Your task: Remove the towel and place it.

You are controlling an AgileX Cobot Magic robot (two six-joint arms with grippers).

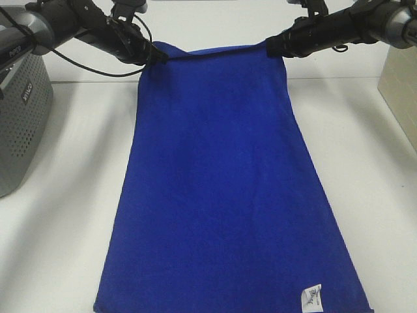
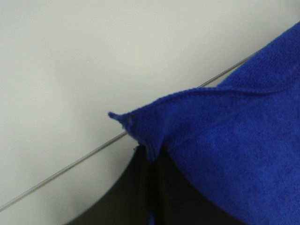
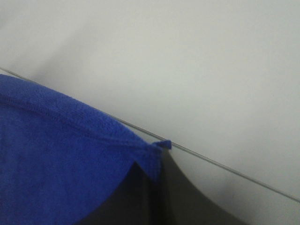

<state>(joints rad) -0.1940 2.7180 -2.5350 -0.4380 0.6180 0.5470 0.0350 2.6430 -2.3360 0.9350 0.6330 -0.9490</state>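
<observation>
Both arms are up at the far side of the white table (image 1: 58, 215), and the royal-blue towel (image 1: 228, 195) hangs stretched between them: the left gripper (image 1: 155, 57) is clamped tight on one top corner, the right gripper (image 1: 273, 44) pinched closed on the other. The cloth spreads down toward the near edge, white label (image 1: 313, 297) at its near right corner, while a grey perforated basket (image 1: 23, 124) sits at the left and a pale beige box (image 1: 401, 91) at the right, plain white wall behind

L hand (image 1: 155, 57) & R hand (image 1: 273, 44) raised, both clamped shut.
</observation>
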